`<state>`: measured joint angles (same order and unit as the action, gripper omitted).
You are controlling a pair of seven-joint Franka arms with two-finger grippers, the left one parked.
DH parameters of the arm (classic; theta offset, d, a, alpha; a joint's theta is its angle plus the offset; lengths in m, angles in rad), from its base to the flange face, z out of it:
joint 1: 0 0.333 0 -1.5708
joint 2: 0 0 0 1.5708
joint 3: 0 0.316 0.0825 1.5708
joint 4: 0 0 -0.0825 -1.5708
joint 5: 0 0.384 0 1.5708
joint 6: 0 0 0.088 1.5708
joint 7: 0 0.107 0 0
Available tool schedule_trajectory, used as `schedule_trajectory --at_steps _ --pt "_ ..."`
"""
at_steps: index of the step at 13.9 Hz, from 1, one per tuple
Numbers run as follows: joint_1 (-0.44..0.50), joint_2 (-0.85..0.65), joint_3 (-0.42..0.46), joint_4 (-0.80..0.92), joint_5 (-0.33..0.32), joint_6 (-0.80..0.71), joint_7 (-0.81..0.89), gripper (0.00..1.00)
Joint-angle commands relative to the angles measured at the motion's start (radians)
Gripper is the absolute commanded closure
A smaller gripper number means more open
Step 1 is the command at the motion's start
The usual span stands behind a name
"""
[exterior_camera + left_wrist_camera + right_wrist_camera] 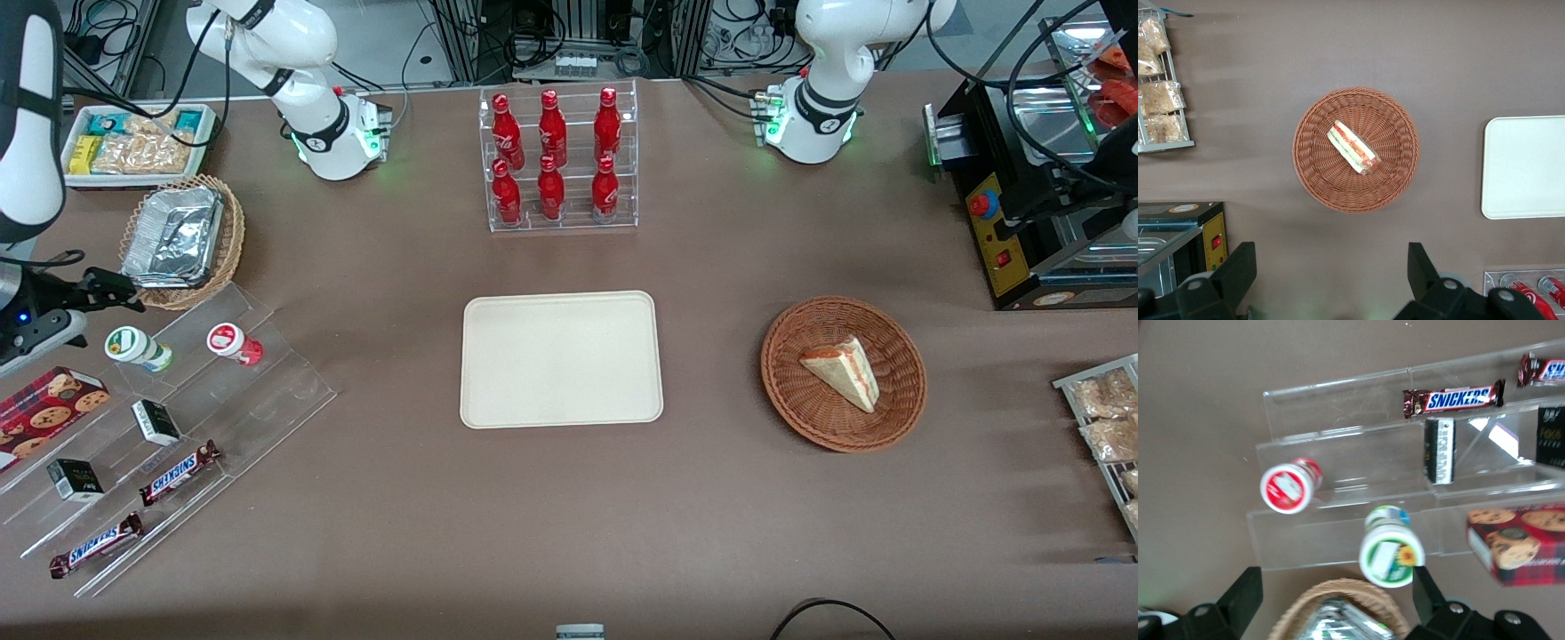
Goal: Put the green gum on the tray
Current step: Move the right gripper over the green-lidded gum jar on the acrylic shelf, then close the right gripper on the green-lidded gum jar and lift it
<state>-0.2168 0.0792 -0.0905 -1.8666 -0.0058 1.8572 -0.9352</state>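
Observation:
The green gum (138, 348) stands on the top step of a clear acrylic stand (169, 427) toward the working arm's end of the table. Its white lid with green and orange marks faces up in the right wrist view (1391, 554). A like-sized red-lidded bottle (234, 343) stands near it on the next step down and also shows in the right wrist view (1290, 485). My gripper (123, 292) is open and empty. It hovers above the edge of a wicker basket, a little farther from the front camera than the gum. One finger (1429, 592) is well above the gum's lid. The cream tray (560, 358) lies empty mid-table.
A wicker basket with a crinkled foil tray (178, 236) sits right by the gripper. The stand also holds Snickers bars (178, 472), small dark boxes (156, 421) and a cookie box (49, 404). A rack of red bottles (556, 160) and a basket with a sandwich (843, 373) stand elsewhere.

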Motion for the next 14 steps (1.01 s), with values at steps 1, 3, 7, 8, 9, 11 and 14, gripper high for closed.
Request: schedule_trajectory --at_steps 1,3,7,8,9,11,14 --pt "-0.022 0.005 0.006 -0.043 -0.011 0.086 -0.102 0.00" --pt "-0.045 0.007 0.006 -0.069 -0.005 0.126 -0.132 0.00" --pt "-0.059 0.007 0.006 -0.152 -0.003 0.253 -0.168 0.00" --pt "-0.070 0.007 0.006 -0.181 -0.003 0.287 -0.169 0.00" --pt "-0.072 0.007 0.006 -0.206 -0.003 0.316 -0.171 0.00" --pt "-0.072 0.005 0.006 -0.229 -0.003 0.333 -0.171 0.00" --pt "-0.072 0.008 0.006 -0.232 -0.003 0.338 -0.171 0.24"
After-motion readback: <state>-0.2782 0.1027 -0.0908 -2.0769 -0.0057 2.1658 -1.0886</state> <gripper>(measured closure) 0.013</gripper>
